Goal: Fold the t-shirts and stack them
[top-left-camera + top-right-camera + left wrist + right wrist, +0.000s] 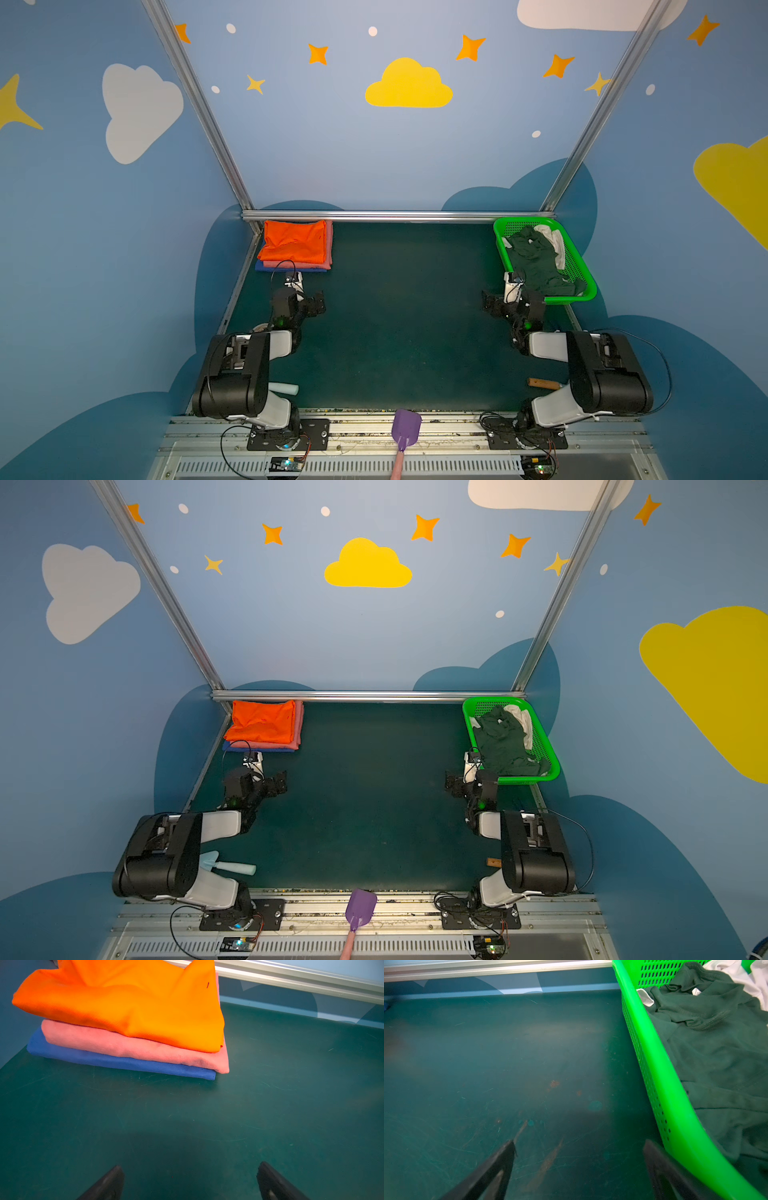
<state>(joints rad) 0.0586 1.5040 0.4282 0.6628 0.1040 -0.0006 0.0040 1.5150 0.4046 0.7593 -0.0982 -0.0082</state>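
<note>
Three folded t-shirts lie stacked in the table's far left corner in both top views: orange on top, pink under it, blue at the bottom. The left wrist view shows the same stack, with orange over pink over blue. My left gripper hovers open just short of the stack, nothing between its fingers. My right gripper is open and empty too, beside the near end of the green basket.
The green mesh basket at the far right holds a crumpled dark green garment and white cloth. A purple scoop, a pale blue tool and a brown wooden handle lie along the near edge. An aluminium rail bounds the back.
</note>
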